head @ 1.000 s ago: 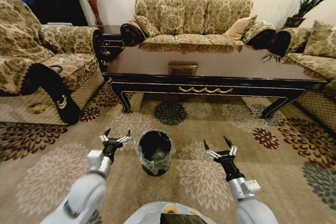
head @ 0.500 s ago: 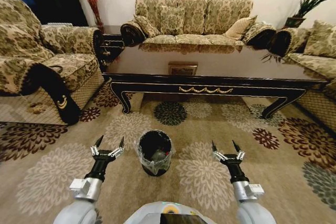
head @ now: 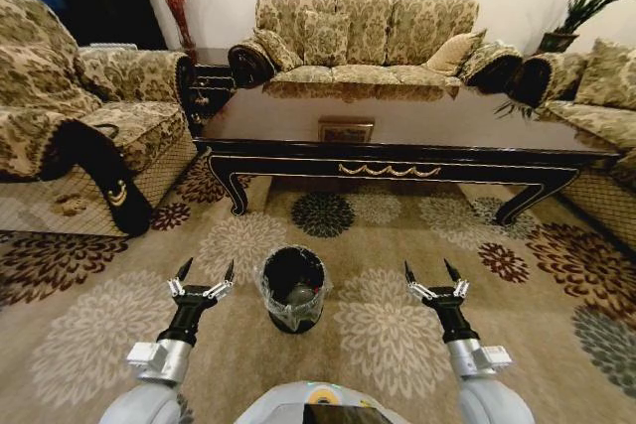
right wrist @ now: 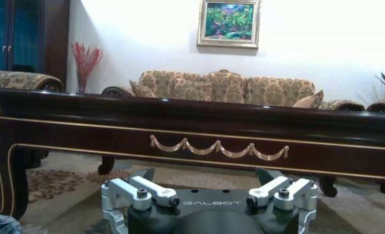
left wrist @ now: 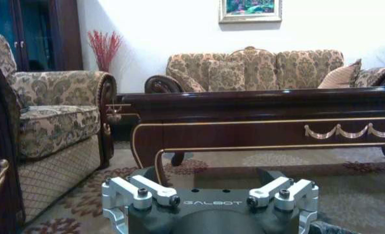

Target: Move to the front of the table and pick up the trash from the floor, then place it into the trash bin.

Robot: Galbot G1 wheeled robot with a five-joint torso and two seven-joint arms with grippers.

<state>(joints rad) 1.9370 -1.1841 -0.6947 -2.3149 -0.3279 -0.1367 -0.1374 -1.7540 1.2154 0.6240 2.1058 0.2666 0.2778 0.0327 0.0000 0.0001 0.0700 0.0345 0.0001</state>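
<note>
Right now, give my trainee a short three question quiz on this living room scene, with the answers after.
1. True or false: the trash bin stands on the floor between the left gripper and the right gripper.
2. Which describes both grippers? A: shut on trash. B: jaws open, holding nothing. C: resting on the table.
3. Fill in: beyond the bin stands the long dark ____ with gold ornament.

Key
1. True.
2. B.
3. The table.
</note>
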